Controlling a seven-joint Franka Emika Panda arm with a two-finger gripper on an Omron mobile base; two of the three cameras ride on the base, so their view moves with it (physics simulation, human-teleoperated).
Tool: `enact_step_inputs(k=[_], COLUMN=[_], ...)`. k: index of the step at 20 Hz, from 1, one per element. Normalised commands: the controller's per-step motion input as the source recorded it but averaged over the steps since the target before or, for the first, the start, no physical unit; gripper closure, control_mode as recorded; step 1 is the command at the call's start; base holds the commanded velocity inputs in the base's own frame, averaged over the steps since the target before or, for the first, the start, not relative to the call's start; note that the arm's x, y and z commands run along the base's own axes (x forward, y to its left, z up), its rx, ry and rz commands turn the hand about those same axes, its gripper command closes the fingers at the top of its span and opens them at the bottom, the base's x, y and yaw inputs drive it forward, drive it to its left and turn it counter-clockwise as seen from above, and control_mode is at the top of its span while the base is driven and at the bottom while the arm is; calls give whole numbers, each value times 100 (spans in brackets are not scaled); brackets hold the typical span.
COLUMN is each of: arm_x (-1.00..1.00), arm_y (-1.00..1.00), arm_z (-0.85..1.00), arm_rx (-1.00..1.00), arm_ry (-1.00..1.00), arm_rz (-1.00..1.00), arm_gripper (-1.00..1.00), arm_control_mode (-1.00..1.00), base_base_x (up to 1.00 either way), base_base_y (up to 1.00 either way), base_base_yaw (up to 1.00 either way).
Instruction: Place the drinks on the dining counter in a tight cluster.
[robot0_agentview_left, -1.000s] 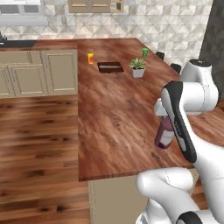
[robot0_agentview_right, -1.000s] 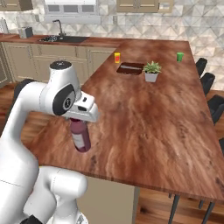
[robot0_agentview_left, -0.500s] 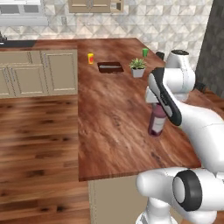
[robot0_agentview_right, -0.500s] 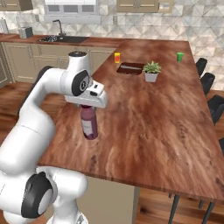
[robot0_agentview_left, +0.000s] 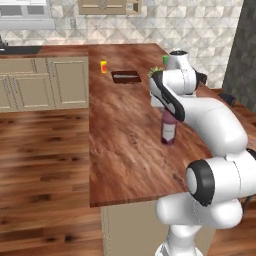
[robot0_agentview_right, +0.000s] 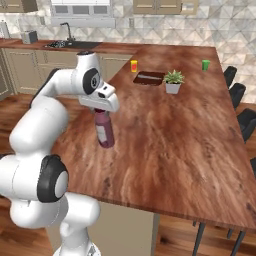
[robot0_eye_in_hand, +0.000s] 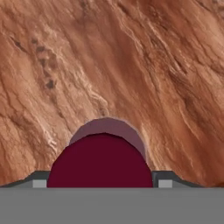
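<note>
A stout purple-capped bottle (robot0_agentview_left: 168, 128) (robot0_agentview_right: 104, 129) with a white label hangs upright from my gripper (robot0_agentview_left: 167, 112) (robot0_agentview_right: 102, 112), which is shut on its top. It is over the near half of the dining counter (robot0_agentview_left: 125, 150) (robot0_agentview_right: 175, 140), toward the counter's left side. Whether its base touches the wood I cannot tell. In the hand view the dark red cap (robot0_eye_in_hand: 100, 162) sits between my fingertips (robot0_eye_in_hand: 164, 179), with the wood grain of the dining counter (robot0_eye_in_hand: 131, 65) beyond it.
At the counter's far end stand an orange cup (robot0_agentview_left: 103, 66) (robot0_agentview_right: 133, 65), a dark tray (robot0_agentview_left: 126, 76) (robot0_agentview_right: 149, 78), a potted plant (robot0_agentview_right: 173, 81) and a green cup (robot0_agentview_right: 206, 64). Dark chairs (robot0_agentview_right: 235, 92) line the right edge. Beige cabinets (robot0_agentview_left: 45, 82) stand across the floor to the left.
The arm has stretched out and carried the bottle away from the base, farther in over the counter. The grip on it has stayed the same.
</note>
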Motion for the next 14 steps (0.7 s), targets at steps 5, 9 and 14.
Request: enact_step_inputs(k=[5, 9, 14], arm_x=[36, 18, 0], arm_y=[-1, -19, -10], arm_z=[0, -1, -12], arm_rx=[0, 2, 2], arm_ry=[2, 4, 6], arm_rz=[-3, 0, 0], arm_gripper=[100, 100, 100], arm_control_mode=[-100, -100, -100], base_base_x=[0, 0, 0], base_base_y=[0, 0, 0], base_base_yaw=[0, 0, 0])
